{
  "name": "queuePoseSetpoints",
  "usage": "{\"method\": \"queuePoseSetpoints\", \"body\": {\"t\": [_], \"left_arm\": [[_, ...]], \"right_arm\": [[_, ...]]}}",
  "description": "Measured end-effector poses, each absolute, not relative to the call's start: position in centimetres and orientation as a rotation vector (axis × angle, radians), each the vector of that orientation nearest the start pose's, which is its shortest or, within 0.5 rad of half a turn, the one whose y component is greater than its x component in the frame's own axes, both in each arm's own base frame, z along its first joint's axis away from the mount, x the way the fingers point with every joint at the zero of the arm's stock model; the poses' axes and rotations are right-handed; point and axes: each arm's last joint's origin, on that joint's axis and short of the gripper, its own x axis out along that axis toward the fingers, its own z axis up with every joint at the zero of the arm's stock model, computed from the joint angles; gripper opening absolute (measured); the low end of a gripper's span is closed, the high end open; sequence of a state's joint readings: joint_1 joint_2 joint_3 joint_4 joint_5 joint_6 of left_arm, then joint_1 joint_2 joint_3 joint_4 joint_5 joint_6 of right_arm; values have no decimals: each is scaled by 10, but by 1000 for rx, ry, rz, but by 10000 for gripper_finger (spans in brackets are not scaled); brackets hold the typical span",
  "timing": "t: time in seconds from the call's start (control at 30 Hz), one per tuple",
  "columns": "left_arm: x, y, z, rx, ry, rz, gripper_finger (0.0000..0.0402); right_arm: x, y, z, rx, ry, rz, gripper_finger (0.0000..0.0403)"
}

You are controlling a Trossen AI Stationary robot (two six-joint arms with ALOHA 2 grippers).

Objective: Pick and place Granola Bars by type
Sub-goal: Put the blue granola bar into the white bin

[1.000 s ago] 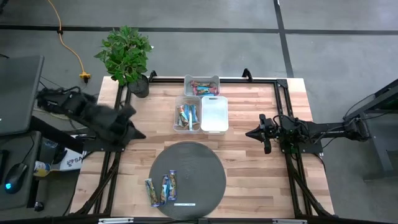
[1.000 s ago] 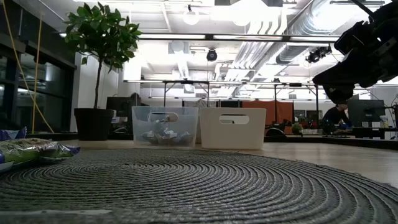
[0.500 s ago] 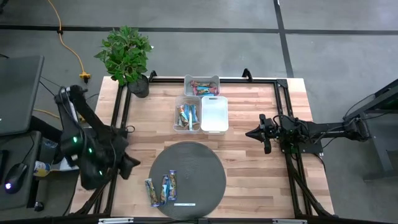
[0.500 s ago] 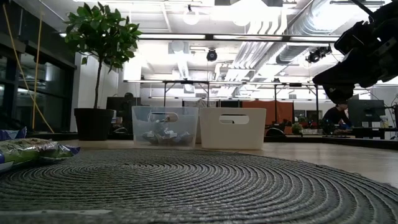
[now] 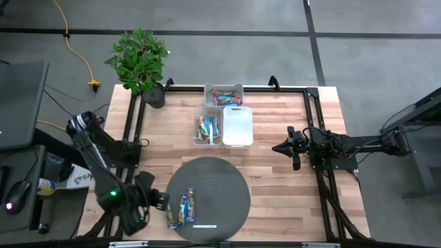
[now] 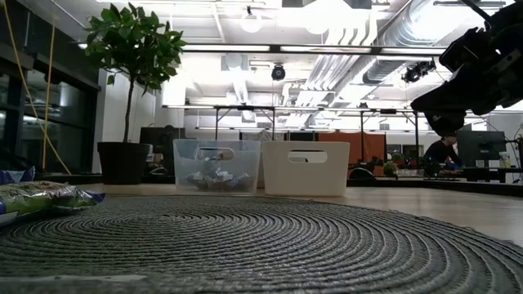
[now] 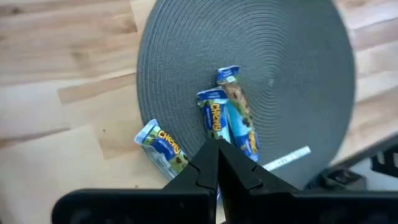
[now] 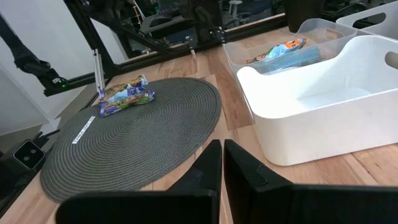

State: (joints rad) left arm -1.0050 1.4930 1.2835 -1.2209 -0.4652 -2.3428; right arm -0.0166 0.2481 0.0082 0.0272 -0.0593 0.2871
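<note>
The left claw (image 5: 160, 201), pressed together, hangs just left of three blue bars (image 5: 180, 208) at the mat's (image 5: 220, 180) near-left edge. The right claw (image 5: 278, 147), pressed together, waits over bare worktop (image 5: 289, 200).

Legible text is showing on the Granola Bars only. In the left wrist view, the blue-wrapped bar lying at the mat's edge (image 7: 163, 146) is displaying the yellow brand word "Chewy" along its wrapper. The upright blue bar on the mat (image 7: 213, 117) is carrying the same "Chewy" lettering. The third bar beside it (image 7: 239, 118) is showing no readable print. The thin white label strip (image 7: 288, 158) is bearing marks too small to read. The remaining views are offering no readable signs or numbers.
</note>
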Motion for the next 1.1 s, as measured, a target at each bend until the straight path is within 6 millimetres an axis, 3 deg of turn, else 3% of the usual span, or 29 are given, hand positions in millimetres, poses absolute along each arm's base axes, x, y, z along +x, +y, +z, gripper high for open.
{"method": "queuePoseSetpoints", "body": {"t": [0.5,0.7,1.1], "left_arm": [[217,-238,218,-1225,889,978,0],[221,-245,208,-1206,904,958,0],[215,-250,207,-1243,1046,989,2]], "right_arm": [[111,0,148,294,218,12,0],[111,0,148,294,218,12,0],[111,0,148,294,217,12,0]]}}
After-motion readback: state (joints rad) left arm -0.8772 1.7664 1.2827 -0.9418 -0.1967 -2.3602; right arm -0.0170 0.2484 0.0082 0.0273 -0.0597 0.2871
